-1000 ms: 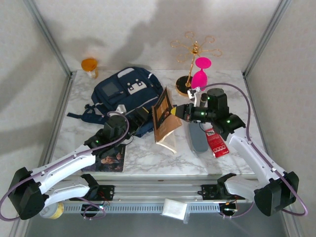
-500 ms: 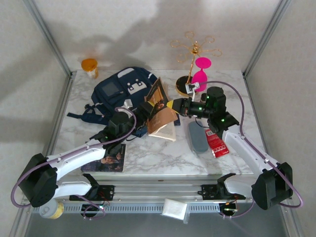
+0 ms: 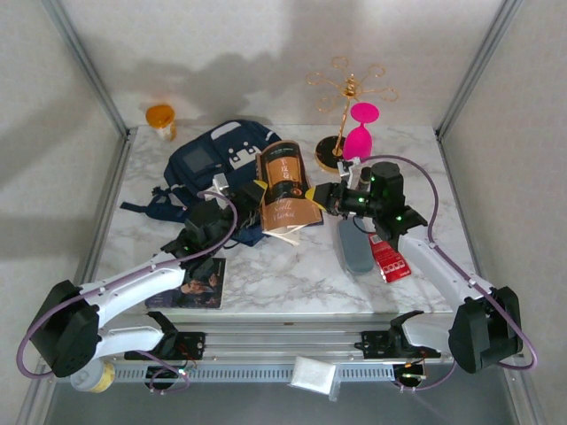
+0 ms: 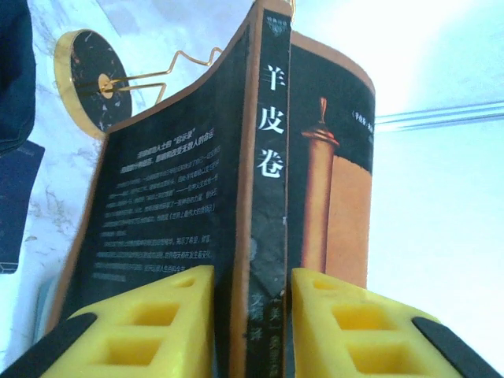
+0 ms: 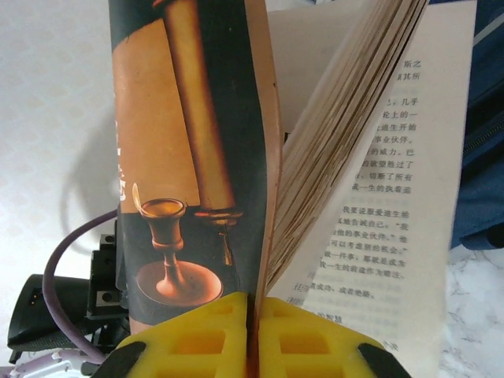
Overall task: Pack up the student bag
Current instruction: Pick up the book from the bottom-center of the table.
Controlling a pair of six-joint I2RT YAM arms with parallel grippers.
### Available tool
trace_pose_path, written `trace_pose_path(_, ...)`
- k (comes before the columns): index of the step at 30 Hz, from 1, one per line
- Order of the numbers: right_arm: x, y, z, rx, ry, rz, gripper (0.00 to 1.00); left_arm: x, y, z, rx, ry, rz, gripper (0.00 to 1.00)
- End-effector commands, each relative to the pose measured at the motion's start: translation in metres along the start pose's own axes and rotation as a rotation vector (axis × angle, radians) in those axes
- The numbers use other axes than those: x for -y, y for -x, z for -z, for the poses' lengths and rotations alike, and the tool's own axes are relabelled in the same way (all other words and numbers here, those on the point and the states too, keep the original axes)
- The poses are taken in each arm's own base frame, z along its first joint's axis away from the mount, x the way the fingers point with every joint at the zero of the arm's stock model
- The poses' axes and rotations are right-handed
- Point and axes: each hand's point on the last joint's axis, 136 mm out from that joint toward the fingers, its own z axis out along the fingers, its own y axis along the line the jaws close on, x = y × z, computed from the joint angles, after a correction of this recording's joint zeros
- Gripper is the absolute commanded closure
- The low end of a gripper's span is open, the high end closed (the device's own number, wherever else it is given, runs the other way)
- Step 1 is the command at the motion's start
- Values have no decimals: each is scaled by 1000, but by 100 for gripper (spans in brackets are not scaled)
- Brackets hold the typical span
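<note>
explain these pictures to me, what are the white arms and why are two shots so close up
These are two robot arms bolted to a marble table. The wide picture comes from a camera above and behind them; the two close-ups come from cameras on their wrists, looking along yellow fingers. Each arm ends in a two-finger tool. The right tool pinches the front cover of a paperback book; the left tool is closed around its spine. On the table are a navy backpack, a pink goblet, a grey case and a red packet.

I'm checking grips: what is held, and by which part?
The book: right tool pinches its front cover's edge; left tool straddles the spine, grip unclear.
</note>
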Motion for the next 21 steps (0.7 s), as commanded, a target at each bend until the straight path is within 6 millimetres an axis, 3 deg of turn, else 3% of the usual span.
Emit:
trace_pose_path(1, 0, -9, -2, -40, -2, 10, 88, 48, -10, 1, -62, -140, -1, 73)
trace_pose_path(8, 11, -7, -7, -42, -25, 2, 84, 7, -8, -6, -67, 35, -40, 93)
trace_pose_path(10, 17, -8, -10, -48, -41, -3, 83, 2, -3, -5, -61, 41, -40, 100)
trace_pose_path(14, 35, -9, -11, -43, -100, -23, 76, 3, 12, -3, -35, 33, -35, 100)
trace_pose_path(21, 51, -8, -1, -8, -172, -41, 27, 18, 25, -6, -27, -15, -30, 100)
